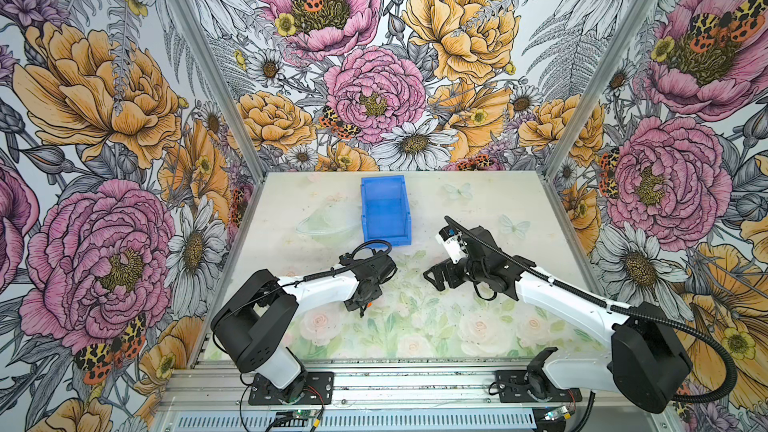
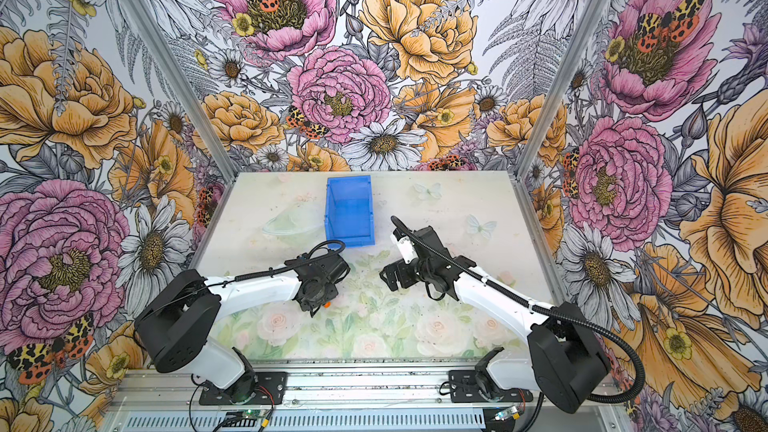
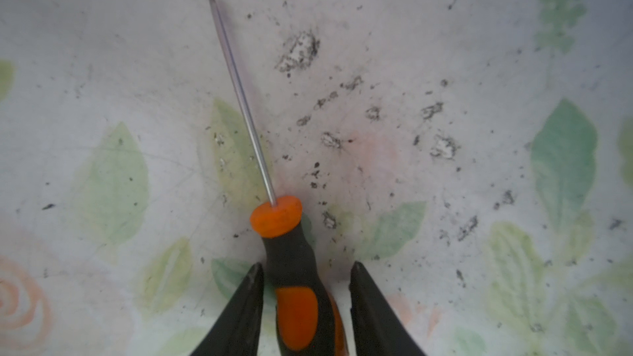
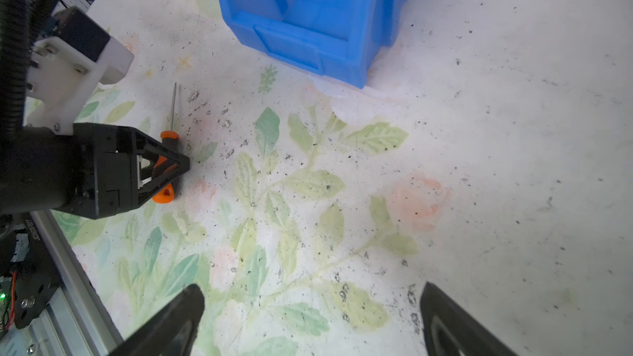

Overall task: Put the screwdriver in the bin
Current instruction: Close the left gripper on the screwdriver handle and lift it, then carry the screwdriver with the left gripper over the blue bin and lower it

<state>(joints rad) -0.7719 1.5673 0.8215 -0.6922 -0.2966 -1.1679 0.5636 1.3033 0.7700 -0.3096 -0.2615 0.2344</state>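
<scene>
The small screwdriver with the orange-and-black moulded handle and thin grey metal shaft (image 3: 276,217) lies flat on the table. Its handle sits between the fingers of the left gripper (image 3: 306,267), and its shaft runs out from between them, slightly askew. The gripper reaches down over the thick, waisted part of the handle. I judge this is because that contoured, rubbery-looking section offers far more purchase than the slick, needle-thin shaft. One black tapered finger (image 3: 239,320) rests against the handle. A sliver of table shows beside the tip of the other finger, so I cannot tell whether the jaws have clamped. The handle's orange collar flares just clear of the fingertips, and that shoulder should stop the tool from sliding through a grip.

Under the hand is the pale printed table sheet with faded roses and green leaves (image 3: 445,46). It is matt, scuffed and peppered with dark specks.

The bright blue rectangular plastic bin (image 1: 365,209) is ribbed and open-topped, and stands apart from the left gripper, beyond its wrist. Its lower front lip faces the arms, probably so that a tool can come in over the low side. Nothing shows inside it.

Across from the left gripper, the right gripper (image 4: 311,292) hangs over bare table with its fingers spread wide and nothing between them, clear of the pick.
</scene>
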